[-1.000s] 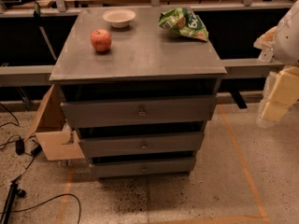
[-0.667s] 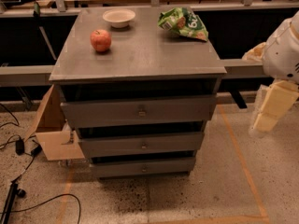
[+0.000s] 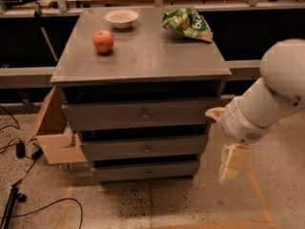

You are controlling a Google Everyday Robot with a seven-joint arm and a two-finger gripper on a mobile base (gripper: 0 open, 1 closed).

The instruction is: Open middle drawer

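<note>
A grey metal cabinet [image 3: 143, 61] has three drawer fronts stacked below its top. The middle drawer [image 3: 109, 149] is the mid-sized panel with a small central knob [image 3: 147, 148]; it sits flush between the taller top drawer [image 3: 105, 116] and the shorter bottom drawer [image 3: 119, 171]. My white arm [image 3: 267, 99] comes in from the right. My gripper [image 3: 229, 162] hangs just right of the cabinet's right edge, at about the height of the middle and bottom drawers, and holds nothing.
On the cabinet top lie a red apple [image 3: 103, 41], a white bowl [image 3: 121, 18] and a green chip bag [image 3: 187, 25]. An open cardboard box [image 3: 52, 135] stands on the floor at the left. Cables [image 3: 19, 194] trail at the lower left.
My arm has swung in from the right edge of view, leftward and down, and now sits beside the cabinet's right side. The drawers have not moved.
</note>
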